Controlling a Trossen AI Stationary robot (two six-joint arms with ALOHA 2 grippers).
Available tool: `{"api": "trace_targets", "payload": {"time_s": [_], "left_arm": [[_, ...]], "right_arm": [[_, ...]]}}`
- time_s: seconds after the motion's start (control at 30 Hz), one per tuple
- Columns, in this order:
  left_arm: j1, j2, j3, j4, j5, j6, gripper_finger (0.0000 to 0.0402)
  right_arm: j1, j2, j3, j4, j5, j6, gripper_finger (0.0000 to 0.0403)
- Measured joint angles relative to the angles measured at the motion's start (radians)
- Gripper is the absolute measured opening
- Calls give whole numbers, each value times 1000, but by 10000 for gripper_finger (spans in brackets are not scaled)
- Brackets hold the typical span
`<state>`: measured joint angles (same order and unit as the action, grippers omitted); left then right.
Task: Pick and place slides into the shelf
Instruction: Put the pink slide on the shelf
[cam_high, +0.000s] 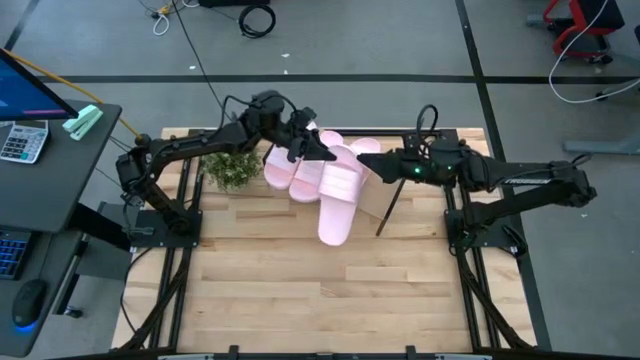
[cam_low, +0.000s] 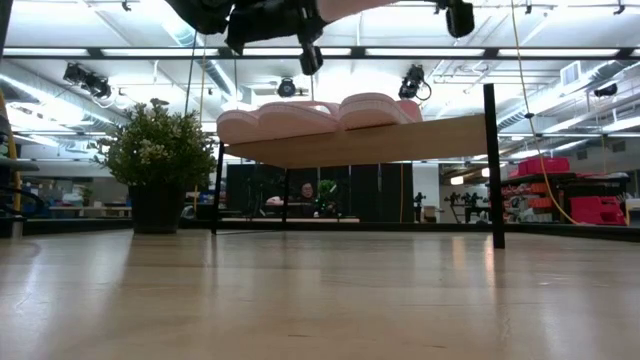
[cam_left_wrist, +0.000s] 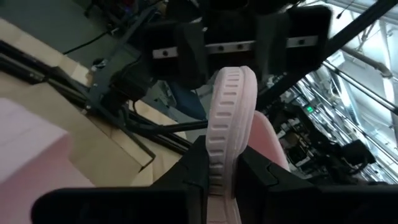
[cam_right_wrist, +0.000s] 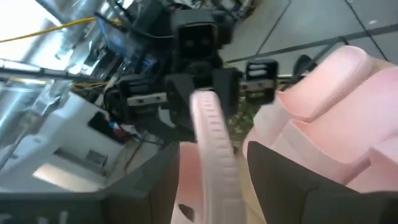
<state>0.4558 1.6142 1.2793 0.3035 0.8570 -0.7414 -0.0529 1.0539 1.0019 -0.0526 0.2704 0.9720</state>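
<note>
Butcher-block tabletop (cam_high: 300, 290) is carrying the slanted shelf (cam_low: 400, 140), with pink slides (cam_high: 335, 185) sitting on it. Left end effector (cam_left_wrist: 222, 168) is pinching one slide's edge; right end effector (cam_right_wrist: 208, 165) is straddling that slide, jaws standing wide.

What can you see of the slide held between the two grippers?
The held slide is light pink, foam-looking, chunky, with a ribbed sole edge. It is up in the air, edge-on to both wrist cameras, above the slides on the shelf. The left gripper is shut on its edge. The right gripper faces it from the other side, fingers either side of the same slide; whether they press it is unclear.
</note>
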Motion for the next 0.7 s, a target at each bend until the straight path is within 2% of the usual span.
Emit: {"api": "trace_targets", "payload": {"time_s": [0.2,0.5,0.7], "left_arm": [[0,1,0,-9,-1,2,59],[-6,1,0,-13,-1,4,51],[-6,2,0,-58,0,37,58]], "right_arm": [[-39,2,0,-5,-97,-130,192],[-202,15,0,-27,-386,-192,190],[-256,70,42,-33,-561,-212,178]]}}
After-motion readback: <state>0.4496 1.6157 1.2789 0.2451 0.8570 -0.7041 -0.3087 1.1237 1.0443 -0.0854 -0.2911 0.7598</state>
